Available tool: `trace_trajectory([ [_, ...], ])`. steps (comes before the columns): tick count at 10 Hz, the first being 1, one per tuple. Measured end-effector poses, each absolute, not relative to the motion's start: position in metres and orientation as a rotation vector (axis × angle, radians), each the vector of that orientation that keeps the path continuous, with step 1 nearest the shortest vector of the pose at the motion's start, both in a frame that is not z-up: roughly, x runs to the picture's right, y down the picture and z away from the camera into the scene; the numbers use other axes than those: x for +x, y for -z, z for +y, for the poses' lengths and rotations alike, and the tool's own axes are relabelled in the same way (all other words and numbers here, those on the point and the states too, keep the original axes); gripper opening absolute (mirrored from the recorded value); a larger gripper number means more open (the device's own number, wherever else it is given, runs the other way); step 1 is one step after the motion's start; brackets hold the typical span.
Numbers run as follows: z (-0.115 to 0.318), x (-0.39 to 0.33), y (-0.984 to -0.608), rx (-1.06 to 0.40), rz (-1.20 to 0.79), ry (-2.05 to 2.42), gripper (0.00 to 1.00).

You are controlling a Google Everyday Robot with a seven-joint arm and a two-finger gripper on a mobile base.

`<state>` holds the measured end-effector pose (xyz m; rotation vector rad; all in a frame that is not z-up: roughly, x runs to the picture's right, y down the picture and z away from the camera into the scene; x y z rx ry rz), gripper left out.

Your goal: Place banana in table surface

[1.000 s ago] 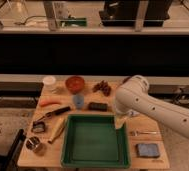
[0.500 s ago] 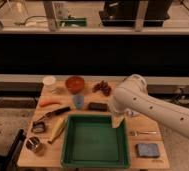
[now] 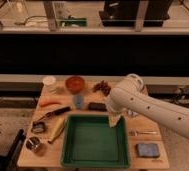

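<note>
Presently on the counter (image 3: 47,159), a light-brown wooden top: one banana (image 3: 57,129), pale yellow-tan, lying flat on the wood just beside the left wall of the green tray (image 3: 68,150), tilted so its upper end leans toward the tray's upper left corner; whether it touches the wall cannot be told. One green tray, rectangular, at the middle front of the counter. One orange carrot (image 3: 49,103), near the left edge, behind the banana. One black-handled utensil (image 3: 56,112), lying slantwise between carrot and banana. One small metal cup (image 3: 34,144), at the front left, near the banana's lower end. One red bowl (image 3: 75,83) and one white round cup (image 3: 49,80), along the back edge. One cluster of dark fruit (image 3: 103,87), to the right of the bowl. One blue sponge (image 3: 148,150), at the front right, beside the tray. One white robot arm (image 3: 153,112), reaching in from the right across the counter. One end effector (image 3: 114,120), hanging from the arm over the tray's upper right corner, its fingers parted and holding nothing, well apart from the banana on the other side of the tray.
</note>
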<state>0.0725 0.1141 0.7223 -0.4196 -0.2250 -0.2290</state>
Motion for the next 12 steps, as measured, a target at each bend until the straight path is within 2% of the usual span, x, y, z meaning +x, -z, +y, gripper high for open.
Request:
trace_trajectory([
  [5, 0.125, 0.029, -0.726, -0.375, -0.199, 0.382, 0.80],
  [12, 0.124, -0.049, -0.731, -0.458, -0.325, 0.455, 0.80],
])
